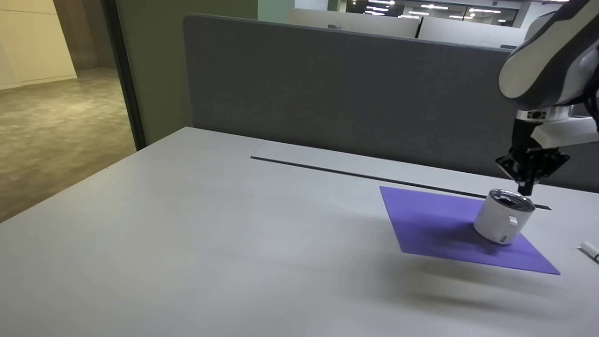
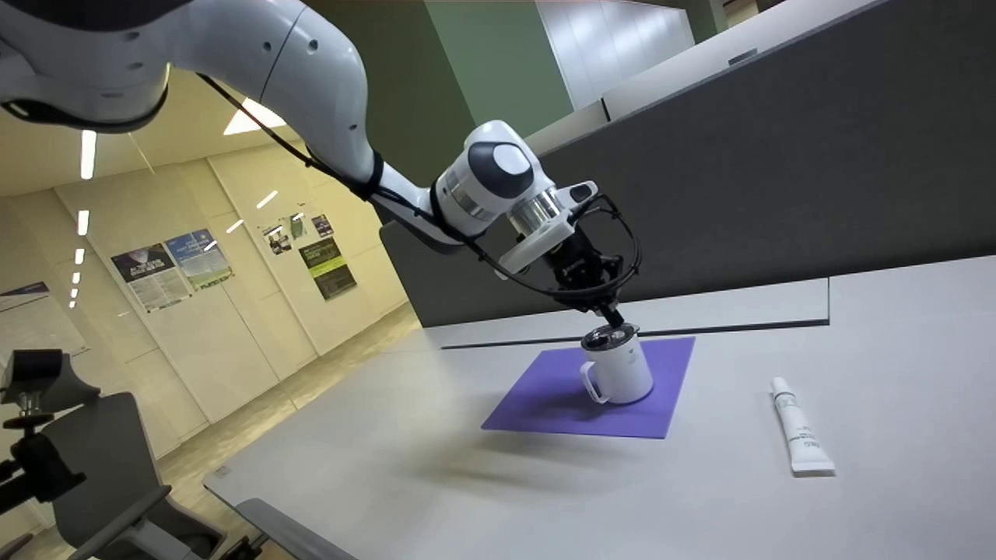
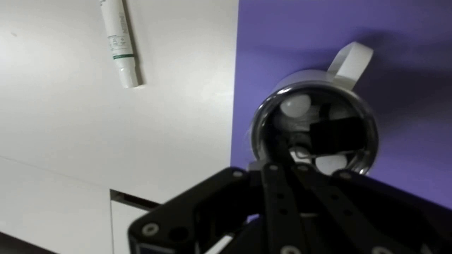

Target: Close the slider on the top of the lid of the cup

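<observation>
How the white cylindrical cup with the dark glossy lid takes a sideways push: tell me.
The white cylindrical cup with the dark glossy lid looks stiff, given its smooth, even wall. Standing on its base and little taller than wide, it would probably slide before tipping under a low push. The thin purple mat beneath may shift with it.

A purple mat (image 1: 435,217) and white tube (image 2: 800,432) are being borne by a table (image 1: 224,234).
The table is being bordered by a grey partition (image 1: 337,89); posters (image 2: 328,268) are being displayed on a wall (image 2: 194,358).
</observation>
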You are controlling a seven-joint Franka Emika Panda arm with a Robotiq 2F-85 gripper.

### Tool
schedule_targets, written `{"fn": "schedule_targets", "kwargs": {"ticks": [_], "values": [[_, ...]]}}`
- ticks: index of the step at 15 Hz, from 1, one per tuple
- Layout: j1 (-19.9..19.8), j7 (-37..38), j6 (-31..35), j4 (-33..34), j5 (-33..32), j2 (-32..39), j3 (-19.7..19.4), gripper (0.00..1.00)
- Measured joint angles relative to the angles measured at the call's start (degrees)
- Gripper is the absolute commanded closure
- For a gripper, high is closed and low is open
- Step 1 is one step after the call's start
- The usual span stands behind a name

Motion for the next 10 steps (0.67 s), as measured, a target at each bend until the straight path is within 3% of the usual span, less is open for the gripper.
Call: {"fn": "schedule_targets", "kwargs": {"ticks": [1, 3, 8, 10], "values": [[-0.1, 0.0, 0.1, 0.2, -0.1, -0.7, -0.2, 0.74], [-1.7, -3.5, -1.1, 0.5, 2.4, -2.7, 1.2, 0.60], [-12.9, -22.1, -5.5, 1.3, 20.6, -6.4, 11.0, 0.27], [-16.1, -26.8, -8.7, 2.6, 25.6, -6.4, 12.9, 0.14]]}}
